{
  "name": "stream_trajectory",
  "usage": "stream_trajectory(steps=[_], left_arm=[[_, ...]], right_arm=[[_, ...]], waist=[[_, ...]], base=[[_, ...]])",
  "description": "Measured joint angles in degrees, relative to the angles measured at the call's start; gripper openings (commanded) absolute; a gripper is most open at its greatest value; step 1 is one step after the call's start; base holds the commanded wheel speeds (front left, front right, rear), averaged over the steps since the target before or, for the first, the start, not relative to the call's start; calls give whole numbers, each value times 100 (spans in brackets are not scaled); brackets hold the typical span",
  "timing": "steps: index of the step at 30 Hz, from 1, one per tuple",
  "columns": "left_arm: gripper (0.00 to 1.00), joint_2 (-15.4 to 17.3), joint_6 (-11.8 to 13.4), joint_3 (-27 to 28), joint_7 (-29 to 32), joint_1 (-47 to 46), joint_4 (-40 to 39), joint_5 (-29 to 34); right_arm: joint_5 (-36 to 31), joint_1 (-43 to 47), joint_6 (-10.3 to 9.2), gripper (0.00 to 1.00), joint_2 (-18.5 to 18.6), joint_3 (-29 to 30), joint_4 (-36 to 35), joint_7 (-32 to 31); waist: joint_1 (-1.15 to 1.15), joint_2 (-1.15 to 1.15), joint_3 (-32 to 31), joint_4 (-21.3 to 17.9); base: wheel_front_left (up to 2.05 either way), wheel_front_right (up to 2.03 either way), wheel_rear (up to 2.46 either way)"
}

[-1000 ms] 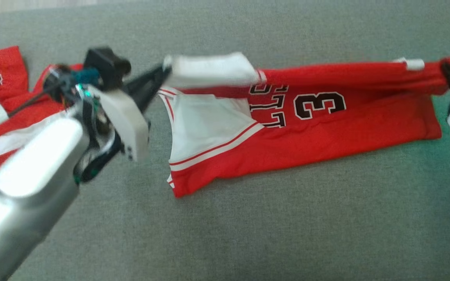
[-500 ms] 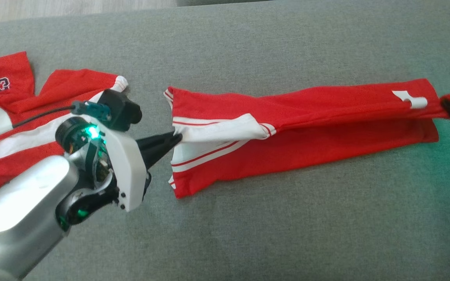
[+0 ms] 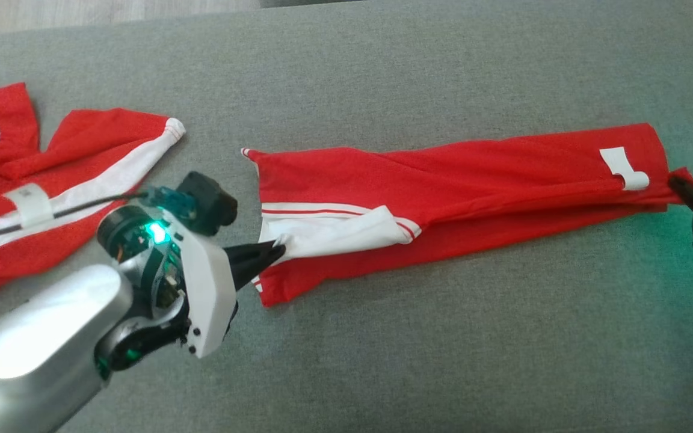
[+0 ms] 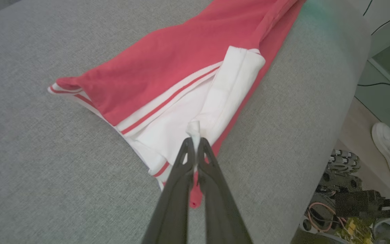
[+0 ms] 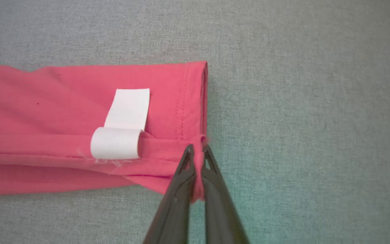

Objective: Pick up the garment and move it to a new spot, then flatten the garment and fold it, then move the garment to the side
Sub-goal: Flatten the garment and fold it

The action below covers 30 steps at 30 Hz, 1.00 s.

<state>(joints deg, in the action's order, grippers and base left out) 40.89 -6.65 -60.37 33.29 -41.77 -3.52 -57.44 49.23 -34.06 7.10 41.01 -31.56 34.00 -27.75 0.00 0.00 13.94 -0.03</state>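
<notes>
we hold garment point(image 3: 473, 180) by corners: left claw point(image 3: 279, 248) clamped on white trim point(image 3: 334, 231), right claw point(image 3: 677, 182) clamped on red hem point(image 3: 659, 162); cloth limp, light.

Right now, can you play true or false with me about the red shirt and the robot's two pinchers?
1. The left gripper is shut on a white edge of the red-and-white jersey. True.
2. The right gripper is open, away from the jersey. False: it is shut on the jersey's red hem.
3. The jersey lies on a wooden table. False: it lies on a grey fabric surface.
4. A second red garment with a white stripe lies to the robot's left of the jersey. True.
5. A white tag sits near the end that the right gripper holds. True.
</notes>
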Motion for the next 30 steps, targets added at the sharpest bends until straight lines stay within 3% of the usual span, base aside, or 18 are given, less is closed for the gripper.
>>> stream_trajectory(steps=[1, 2, 3, 4, 5, 10, 15, 19, 27, 30], left_arm=[[0, 0, 0, -37, -1, 0, 15, 48], [0, -2, 0, -75, -4, 2, 36, 83], [0, -3, 0, -86, -13, 7, 68, 107], [82, -12, 12, -83, -81, 10, 101, 119], [100, -22, 29, -80, -147, 10, 135, 164], [100, -115, 259, 15, -543, 96, 298, 309], [100, -444, 783, 549, -1502, 133, 523, 422], [100, -781, 1302, 1109, -2535, 159, 743, 548], [100, -1332, 1941, 1834, -4347, 672, 1225, 600], [100, -1475, 2104, 1991, -4626, 926, 1452, 709]], right_arm=[[69, 8, 0, 0, -5, 21, 8, -48], [123, 15, 0, 35, -14, 49, 23, -92], [144, 21, 0, 100, -24, 66, 29, -111], [175, 34, 0, 100, -44, 104, 41, -160], [189, 54, 0, 100, -54, 129, 44, -178], [222, 69, 0, 100, -104, 482, 46, -57], [324, 66, 0, 100, -322, 980, -33, 474], [237, 66, 0, 100, -531, 1305, -339, 1209], [-481, 304, 0, 100, -1343, 2129, -983, 2913], [-909, 652, 0, 100, -1633, 2297, -1199, 3364]], waist=[[0, 0, 5, -7], [0, 0, 6, -15], [0, 0, 5, -24], [0, 0, 1, -34], [0, 0, -6, -43], [0, 0, -77, -96], [0, 0, -180, -136], [0, 0, -259, -163], [0, 0, -355, -160], [0, 0, -388, -139]], base=[[0, 0, 0], [0, 0, 0], [0, 0, 0], [0, 0, 0], [0, 0, 0], [0, 0, 0], [0, 0, 0], [0, 0, 0], [0, 0, 0], [0, 0, 0]])
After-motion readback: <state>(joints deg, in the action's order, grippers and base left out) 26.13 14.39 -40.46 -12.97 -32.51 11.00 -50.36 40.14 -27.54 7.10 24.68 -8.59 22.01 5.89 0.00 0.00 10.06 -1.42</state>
